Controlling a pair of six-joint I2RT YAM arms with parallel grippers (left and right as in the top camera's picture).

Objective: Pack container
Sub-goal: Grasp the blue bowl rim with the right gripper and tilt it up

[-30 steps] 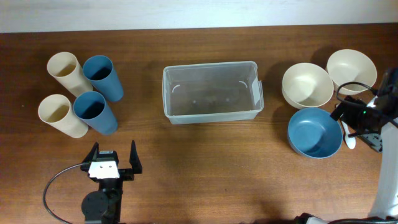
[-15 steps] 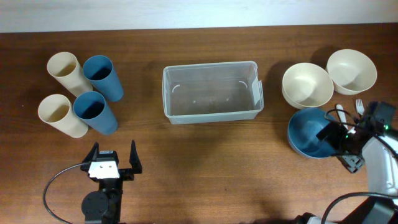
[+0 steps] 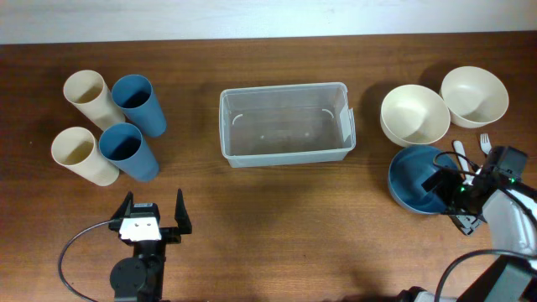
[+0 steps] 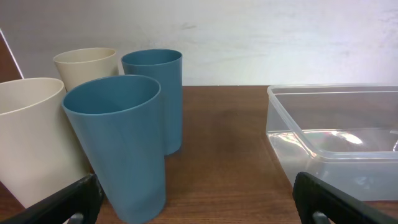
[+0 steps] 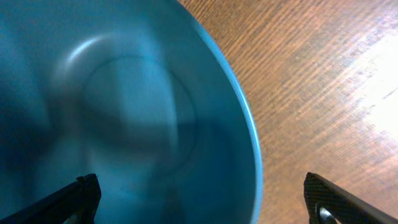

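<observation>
Overhead, we note the container [image 3: 285,156] upright at mid-bench [image 3: 277,235], toward the far edge, its bare floor showing through; cream cups [image 3: 80,153] and blue cups [image 3: 126,149], two of each, stand clustered well to its left; two cream bowls [image 3: 414,115] sit to its right, a blue bowl [image 3: 415,180] just nearer; left tool [image 3: 153,200] waits at the front edge, jaws spread wide, gripping nothing; right tool [image 3: 451,201] hangs over the blue bowl's right side, jaws wide, bowl interior filling the left part of its wrist view; contact with the rim we cannot tell.
</observation>
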